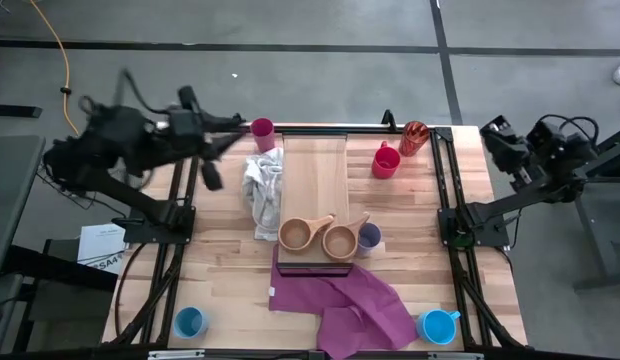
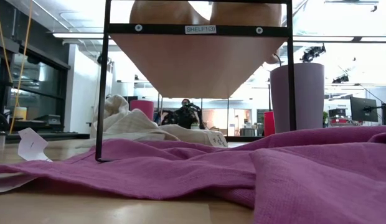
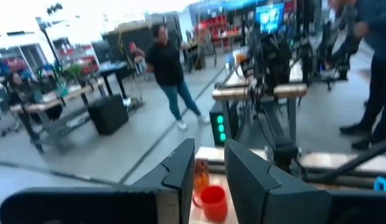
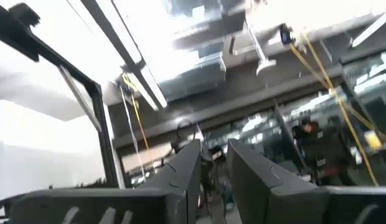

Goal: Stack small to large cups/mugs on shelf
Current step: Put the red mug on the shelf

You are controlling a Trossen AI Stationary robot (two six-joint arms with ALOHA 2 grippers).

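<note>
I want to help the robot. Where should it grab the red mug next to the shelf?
Probably by the rim of the red mug, from straight above. It stands upright, mouth open, and its handle points toward the back edge of the table, so jaws pinching the wall on the opposite side have free room.

Both arms are dark, almost black, built of blocky jointed segments with black cables looping over them. Each gripper, left (image 3: 208,180) and right (image 4: 211,171), carries two flat, angular dark fingers.

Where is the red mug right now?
In the high view, the red mug stands on the table right of the shelf, beside the orange-red tumbler.
</note>
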